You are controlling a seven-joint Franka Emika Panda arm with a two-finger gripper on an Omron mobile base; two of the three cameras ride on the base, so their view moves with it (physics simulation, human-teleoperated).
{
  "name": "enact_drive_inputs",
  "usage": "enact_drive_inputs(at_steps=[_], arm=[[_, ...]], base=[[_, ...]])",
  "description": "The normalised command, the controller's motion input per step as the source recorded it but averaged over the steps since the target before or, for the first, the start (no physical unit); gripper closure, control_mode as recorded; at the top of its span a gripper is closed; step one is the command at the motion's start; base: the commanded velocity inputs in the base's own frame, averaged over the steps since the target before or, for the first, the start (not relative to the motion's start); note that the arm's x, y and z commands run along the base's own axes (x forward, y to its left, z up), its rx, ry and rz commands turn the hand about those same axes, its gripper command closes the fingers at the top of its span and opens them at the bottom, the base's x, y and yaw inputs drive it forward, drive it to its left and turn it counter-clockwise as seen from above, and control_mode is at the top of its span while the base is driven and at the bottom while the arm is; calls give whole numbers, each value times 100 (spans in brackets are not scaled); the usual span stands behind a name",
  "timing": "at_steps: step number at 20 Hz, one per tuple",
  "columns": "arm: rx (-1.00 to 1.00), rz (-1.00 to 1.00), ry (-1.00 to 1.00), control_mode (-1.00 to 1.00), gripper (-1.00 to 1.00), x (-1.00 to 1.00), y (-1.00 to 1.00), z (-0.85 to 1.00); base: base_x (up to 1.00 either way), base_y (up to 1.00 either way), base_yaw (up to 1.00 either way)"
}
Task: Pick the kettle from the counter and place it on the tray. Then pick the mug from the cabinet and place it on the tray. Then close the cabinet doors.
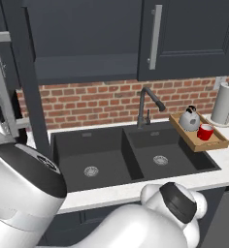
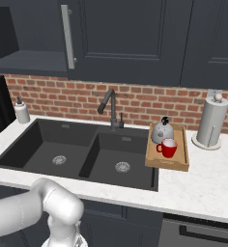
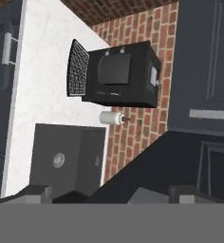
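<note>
The kettle [image 2: 162,131] and mug [image 2: 168,147] sit touching on the tray [image 2: 150,159] by the counter's [image 2: 207,183] back edge, gripper [image 3: 107,193] wide open, empty.

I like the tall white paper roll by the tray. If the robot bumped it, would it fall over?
Probably it would wobble more than fall. The paper towel roll is tall and narrow, so it looks tippy, but it stands on a round base with a post through the middle. Paper is likely light and soft, so a hard push might slide or tip the whole stand on the smooth counter.
</note>
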Motion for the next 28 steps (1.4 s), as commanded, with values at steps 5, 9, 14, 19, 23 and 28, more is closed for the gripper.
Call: enact_drive_inputs(at_steps=[5, 9, 14, 19, 23, 28], arm=[[0, -12, 0, -100, -100, 16, -25, 0], [0, -13, 0, -100, -100, 11, -43, -4], [0, -15, 0, -100, -100, 23, -49, -1], [0, -15, 0, -100, -100, 28, -48, 0], [0, -14, 0, -100, -100, 34, -52, 0], [0, -10, 0, -100, -100, 39, -55, -1]], base=[[0, 0, 0], [0, 0, 0], [0, 0, 0], [0, 0, 0], [0, 0, 0], [0, 0, 0]])
